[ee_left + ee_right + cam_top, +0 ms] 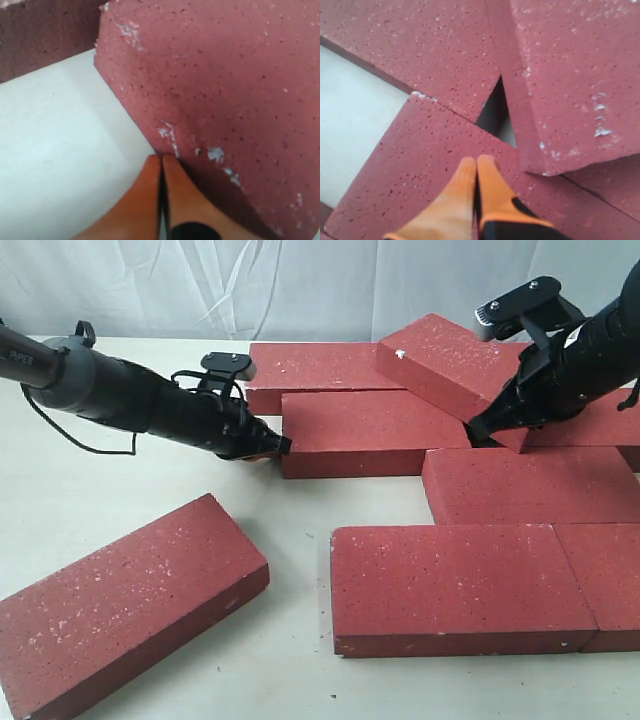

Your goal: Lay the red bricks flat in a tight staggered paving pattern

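Several red bricks lie on the white table. One loose brick (pixel 125 605) lies angled at the front left. A middle brick (pixel 375 432) lies flat; my left gripper (pixel 283 445) is shut with nothing in it, its tips touching that brick's left end (pixel 210 90). A tilted brick (pixel 450 365) rests raised on the others at the back. My right gripper (pixel 478 435) is shut and empty, just over a flat brick (pixel 415 165) beside the tilted brick's low corner (pixel 570 90). More bricks lie at the front (pixel 455 585) and right (pixel 530 485).
A back brick (pixel 320 368) lies behind the middle one. A white cloth backdrop (pixel 250 285) hangs behind the table. Bare table top (pixel 120 490) shows at the left, and a small dark gap (pixel 496 107) opens between the bricks under the tilted one.
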Motion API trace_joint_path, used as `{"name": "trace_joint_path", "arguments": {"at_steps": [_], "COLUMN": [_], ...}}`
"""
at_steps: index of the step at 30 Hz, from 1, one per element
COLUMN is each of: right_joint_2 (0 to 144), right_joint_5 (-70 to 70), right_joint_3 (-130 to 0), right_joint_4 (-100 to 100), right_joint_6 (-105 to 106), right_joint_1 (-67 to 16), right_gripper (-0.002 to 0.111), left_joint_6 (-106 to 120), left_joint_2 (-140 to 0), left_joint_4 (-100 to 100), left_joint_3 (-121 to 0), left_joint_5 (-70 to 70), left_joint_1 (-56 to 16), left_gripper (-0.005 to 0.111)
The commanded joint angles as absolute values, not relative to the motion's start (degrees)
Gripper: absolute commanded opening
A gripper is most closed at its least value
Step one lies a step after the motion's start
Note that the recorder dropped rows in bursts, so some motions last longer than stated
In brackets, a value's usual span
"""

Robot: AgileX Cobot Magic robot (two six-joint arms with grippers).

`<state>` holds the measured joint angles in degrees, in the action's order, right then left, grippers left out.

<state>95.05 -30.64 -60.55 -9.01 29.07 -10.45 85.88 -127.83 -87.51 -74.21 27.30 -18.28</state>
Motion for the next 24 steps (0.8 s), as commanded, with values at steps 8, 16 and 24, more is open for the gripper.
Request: {"name": "trace_joint_path", "arguments": {"at_steps": [8,16,24], "right_joint_2": [93.9,93.9,93.9], "right_joint_5": [-27.7,-27.6,-27.4], "right_joint_3": [-60.0,-60.0,-60.0], "right_joint_4": [-8.4,-8.4,-8.6], "right_joint_6": [29.9,29.9,29.8], "right_joint_1": [-10.0,-10.0,-10.0], "right_gripper": [-0.001,-0.001,-0.001], "left_joint_6": [86.0,85.9,85.9], "left_joint_2": [-128.0,-128.0,-128.3], "left_joint_4": [-87.9,-88.2,-88.2], "left_joint_3": [-76.7,-77.2,-77.9], "left_joint_5": [25.0,24.2,21.9], "left_joint_1": [-21.9,-24.3,-25.4], "left_gripper": [0.0,0.0,0.0]}}
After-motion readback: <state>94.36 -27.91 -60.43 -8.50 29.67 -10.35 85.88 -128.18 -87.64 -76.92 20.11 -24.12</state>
